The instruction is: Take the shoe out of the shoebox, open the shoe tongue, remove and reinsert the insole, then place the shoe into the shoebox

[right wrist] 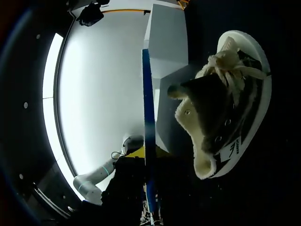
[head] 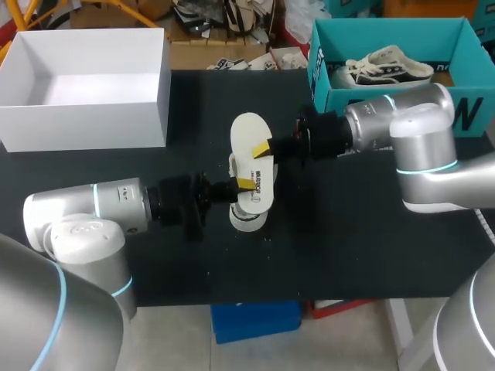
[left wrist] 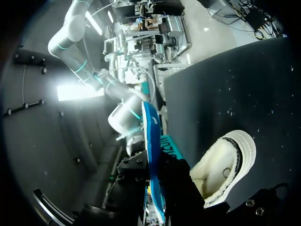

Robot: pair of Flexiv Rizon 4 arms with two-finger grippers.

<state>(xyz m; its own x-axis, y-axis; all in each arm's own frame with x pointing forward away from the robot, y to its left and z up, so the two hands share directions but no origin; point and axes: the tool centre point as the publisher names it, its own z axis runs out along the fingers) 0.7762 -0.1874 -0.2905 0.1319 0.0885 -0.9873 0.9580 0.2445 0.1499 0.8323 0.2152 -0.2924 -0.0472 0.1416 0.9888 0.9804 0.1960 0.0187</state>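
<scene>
Both claws pinch the insole (head: pixel 249 135), which is held flat between their fingers. The right gripper (head: pixel 267 149) holds it near the middle, the left gripper (head: pixel 238 187) nearer one end. The shoe (head: pixel 251 210) stands upright below both claws, its opening facing up, outside the teal shoebox (head: pixel 363 99).
</scene>
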